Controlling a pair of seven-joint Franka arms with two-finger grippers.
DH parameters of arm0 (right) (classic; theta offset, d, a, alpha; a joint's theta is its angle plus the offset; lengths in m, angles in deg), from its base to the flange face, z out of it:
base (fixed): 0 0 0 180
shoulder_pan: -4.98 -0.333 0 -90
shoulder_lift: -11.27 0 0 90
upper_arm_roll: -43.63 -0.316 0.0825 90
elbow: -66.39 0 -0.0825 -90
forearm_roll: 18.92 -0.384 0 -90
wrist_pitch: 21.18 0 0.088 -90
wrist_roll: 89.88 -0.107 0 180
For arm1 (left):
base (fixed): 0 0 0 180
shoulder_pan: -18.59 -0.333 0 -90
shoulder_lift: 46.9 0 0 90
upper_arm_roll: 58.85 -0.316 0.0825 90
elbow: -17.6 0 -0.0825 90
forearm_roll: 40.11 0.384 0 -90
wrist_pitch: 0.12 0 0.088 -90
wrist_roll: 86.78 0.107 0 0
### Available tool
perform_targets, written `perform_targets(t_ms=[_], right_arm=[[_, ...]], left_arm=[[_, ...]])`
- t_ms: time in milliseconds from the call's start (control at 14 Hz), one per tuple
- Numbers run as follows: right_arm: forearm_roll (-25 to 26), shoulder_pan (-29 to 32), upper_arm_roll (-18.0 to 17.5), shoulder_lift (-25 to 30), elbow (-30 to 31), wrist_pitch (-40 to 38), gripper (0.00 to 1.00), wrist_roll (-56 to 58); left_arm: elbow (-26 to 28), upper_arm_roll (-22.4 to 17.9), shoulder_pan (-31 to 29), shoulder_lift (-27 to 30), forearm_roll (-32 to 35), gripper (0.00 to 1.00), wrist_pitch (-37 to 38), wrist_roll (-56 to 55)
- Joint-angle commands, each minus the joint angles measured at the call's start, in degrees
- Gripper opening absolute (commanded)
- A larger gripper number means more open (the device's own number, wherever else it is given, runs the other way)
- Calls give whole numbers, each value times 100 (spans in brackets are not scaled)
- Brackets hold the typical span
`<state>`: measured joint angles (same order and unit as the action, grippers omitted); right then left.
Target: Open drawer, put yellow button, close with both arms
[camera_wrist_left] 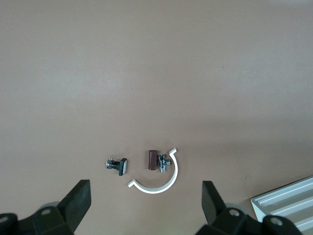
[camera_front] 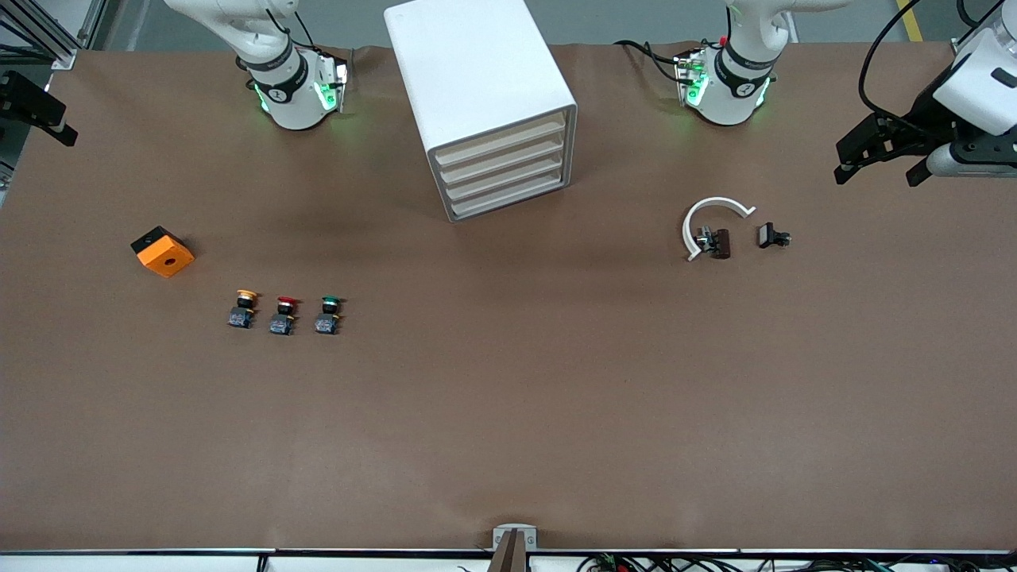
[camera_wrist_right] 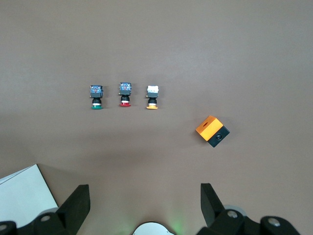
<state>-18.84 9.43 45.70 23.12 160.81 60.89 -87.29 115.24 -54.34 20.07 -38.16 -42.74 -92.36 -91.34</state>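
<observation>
Both arms waited, left gripper (camera_wrist_left: 145, 203) and right gripper (camera_wrist_right: 145, 203) spread wide and empty, while the yellow button (camera_front: 243, 308), lying beside the red-capped button (camera_front: 284, 314), looked light, rigid, best pinched across its squarish body.

White cabinet (camera_front: 477, 87), cream drawer (camera_front: 502, 144), yellow-capped yellow button (camera_front: 244, 307), orange-and-black box (camera_front: 162, 251), brown table (camera_front: 508, 397)

The cabinet (camera_front: 485, 103) hides its drawers' insides. The small dark parts (camera_front: 715, 242) beside the white ring (camera_front: 711, 222) are a brown block with a metal fitting and a black T-shaped piece.
</observation>
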Motion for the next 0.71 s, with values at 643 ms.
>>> perform_targets(t_ms=[643], right_arm=[[106, -58, 4, 19, -55, -16, 100, 22]], left_arm=[[-166, -64, -16, -311, -89, 100, 304, 271]])
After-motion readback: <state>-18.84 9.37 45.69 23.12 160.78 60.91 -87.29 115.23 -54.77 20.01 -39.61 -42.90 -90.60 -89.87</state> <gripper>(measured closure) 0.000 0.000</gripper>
